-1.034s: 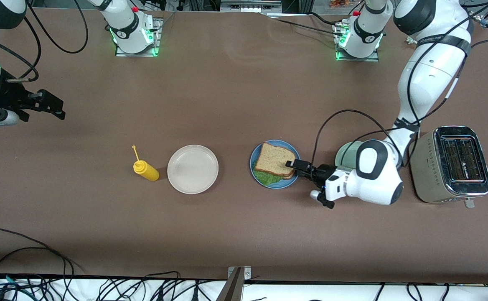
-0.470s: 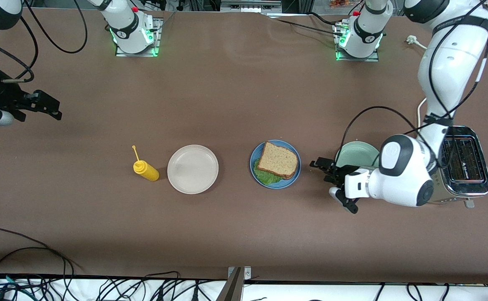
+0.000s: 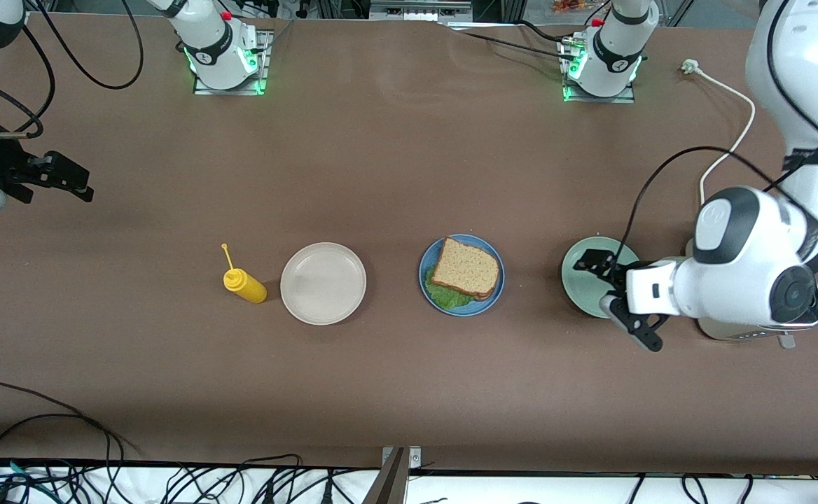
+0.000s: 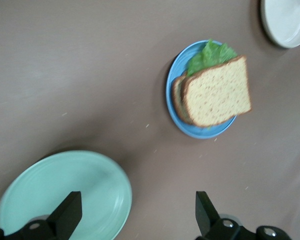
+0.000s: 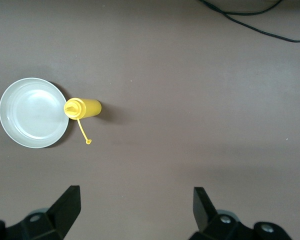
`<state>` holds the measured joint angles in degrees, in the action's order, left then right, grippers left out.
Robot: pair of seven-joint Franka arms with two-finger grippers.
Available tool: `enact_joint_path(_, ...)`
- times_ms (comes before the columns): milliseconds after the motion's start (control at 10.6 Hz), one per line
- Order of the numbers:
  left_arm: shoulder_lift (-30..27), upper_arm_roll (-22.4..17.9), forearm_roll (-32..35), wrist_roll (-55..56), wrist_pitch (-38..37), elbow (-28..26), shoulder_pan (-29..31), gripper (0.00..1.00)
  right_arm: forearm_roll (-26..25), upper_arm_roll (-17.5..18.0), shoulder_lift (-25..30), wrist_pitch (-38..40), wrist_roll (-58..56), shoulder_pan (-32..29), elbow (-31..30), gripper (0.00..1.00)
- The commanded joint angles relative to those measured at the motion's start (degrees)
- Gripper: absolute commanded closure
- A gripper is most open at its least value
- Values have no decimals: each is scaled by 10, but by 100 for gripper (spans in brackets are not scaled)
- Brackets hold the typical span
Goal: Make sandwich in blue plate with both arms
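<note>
Left pincer (image 3: 608,285), empty, fingers apart, over mint plate's (image 3: 580,280) rim beside sandwich (image 3: 466,269).

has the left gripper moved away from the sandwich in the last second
Yes. The left gripper has pulled back from the sandwich on the blue plate toward the toaster, and is now over the mint-green plate, open and empty.

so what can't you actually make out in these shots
- Toaster: front view, mostly covered by the left arm; its slots can't be seen.
- Mint-green plate: front view, partly under the open left gripper; cut by the edge in the left wrist view.
- Sandwich on the blue plate: the top slice hides most of the lettuce and lower slice.
- Right gripper, open: its arm runs out of the front view.
</note>
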<state>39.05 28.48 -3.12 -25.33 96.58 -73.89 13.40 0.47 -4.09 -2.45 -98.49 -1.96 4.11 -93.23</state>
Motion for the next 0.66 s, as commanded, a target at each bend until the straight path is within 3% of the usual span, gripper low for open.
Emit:
enact_joint_path(0, -93, -7, 72, 35, -59, -19, 3, 0, -6, 0, -6, 8, 8, -1, 16, 0)
enact_joint_path(188, -154, -3, 119, 86, -95, -33, 2, 0, -6, 0, -6, 8, 8, -1, 16, 0)
enact_joint_path(564, -266, 0, 117, 166, -169, -71, 3, 0, -6, -2, -5, 16, 7, -1, 16, 0)
